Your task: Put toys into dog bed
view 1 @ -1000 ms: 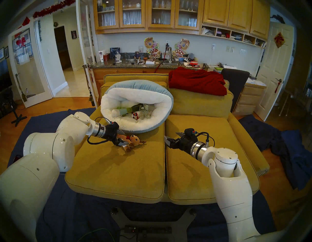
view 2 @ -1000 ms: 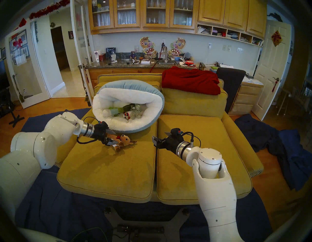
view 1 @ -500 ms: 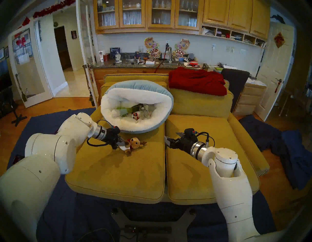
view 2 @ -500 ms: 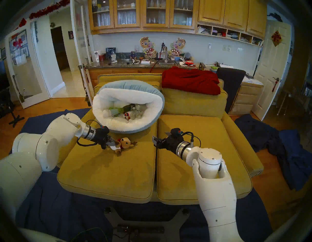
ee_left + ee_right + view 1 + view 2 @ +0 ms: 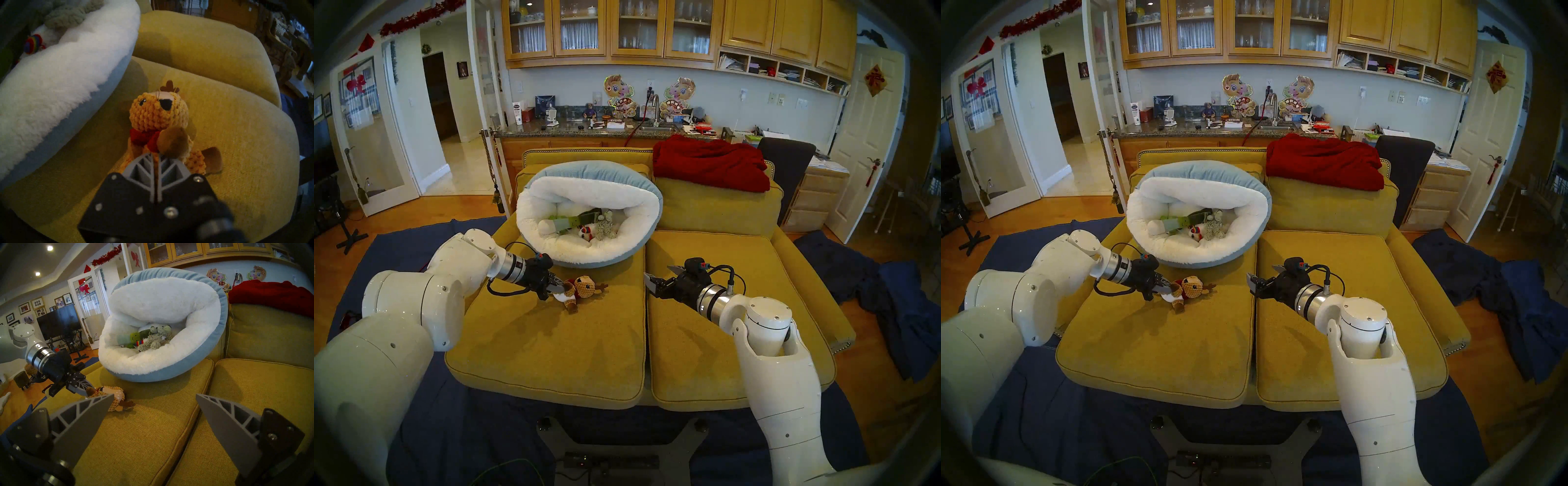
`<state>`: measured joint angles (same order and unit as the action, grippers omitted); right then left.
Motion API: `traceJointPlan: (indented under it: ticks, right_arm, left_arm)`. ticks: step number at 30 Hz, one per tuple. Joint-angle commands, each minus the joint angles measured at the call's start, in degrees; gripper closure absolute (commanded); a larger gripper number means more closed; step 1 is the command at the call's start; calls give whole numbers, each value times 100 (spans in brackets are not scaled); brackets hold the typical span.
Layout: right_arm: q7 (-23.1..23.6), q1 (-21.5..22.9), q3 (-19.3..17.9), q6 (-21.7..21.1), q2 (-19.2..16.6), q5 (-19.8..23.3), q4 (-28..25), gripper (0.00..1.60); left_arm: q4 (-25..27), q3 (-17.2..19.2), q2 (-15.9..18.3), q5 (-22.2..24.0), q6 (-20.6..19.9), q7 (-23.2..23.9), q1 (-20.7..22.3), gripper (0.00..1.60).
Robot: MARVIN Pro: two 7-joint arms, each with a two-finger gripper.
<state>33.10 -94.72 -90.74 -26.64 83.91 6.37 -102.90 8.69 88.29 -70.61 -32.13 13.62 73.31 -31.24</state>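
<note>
- The left pincer [image 5: 560, 289], left of middle in the head view, has its jaws pressed together on the back end of the reindeer [image 5: 582, 288]; the left wrist view shows a thin strip of the toy's fabric caught between the two grey fingers [image 5: 144, 168].
- The reindeer lies on the left seat cushion [image 5: 551, 339] of the sofa, long axis running left to right in the head view: pinched rear at the pincer, head and antlers pointing right, away from it.
- The dog bed [image 5: 585, 253] sits just above the reindeer in the frame, its blue underside touching the same cushion, near rim low and close, far side folded up against the backrest.
- So the coming lift, as I judge it, goes up the frame and slightly right, over that near rim; the toy would dangle head-down from a thin pinch and could slip.
- Already in the bed's white hollow: the leek [image 5: 565, 223], the cactus [image 5: 553, 217] peeping out behind it, the white rainbow animal [image 5: 587, 232] and the grey-beige plush [image 5: 605, 225].
- The right pincer [image 5: 648, 280], right of middle, hangs spread and empty above the right cushion, well apart from the reindeer; the left arm is plainly nearer.
</note>
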Motion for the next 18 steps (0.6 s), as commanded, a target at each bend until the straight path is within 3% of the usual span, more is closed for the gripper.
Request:
traceJointPlan:
  ticks: [1, 8, 9, 10, 11, 18]
  right_arm:
    - [12, 124, 3, 26, 12, 11, -168, 0]
    - [27, 126, -6, 34, 24, 2, -140, 0]
    - [28, 127, -7, 34, 25, 1, -139, 0]
    - [31, 127, -9, 35, 27, -1, -140, 0]
    - [34, 128, -10, 34, 28, -3, -142, 0]
    - [44, 128, -16, 29, 37, -16, -162, 0]
  left_arm:
    - [199, 342, 28, 354, 48, 280, 522, 160]
    - [540, 683, 49, 620, 28, 473, 887, 160]
    - [717, 772, 48, 706, 25, 480, 726, 160]
    - [614, 752, 61, 676, -1, 557, 949, 160]
    - [798, 823, 62, 738, -23, 597, 835, 160]
    - [733, 952, 79, 830, -268, 968, 993, 160]
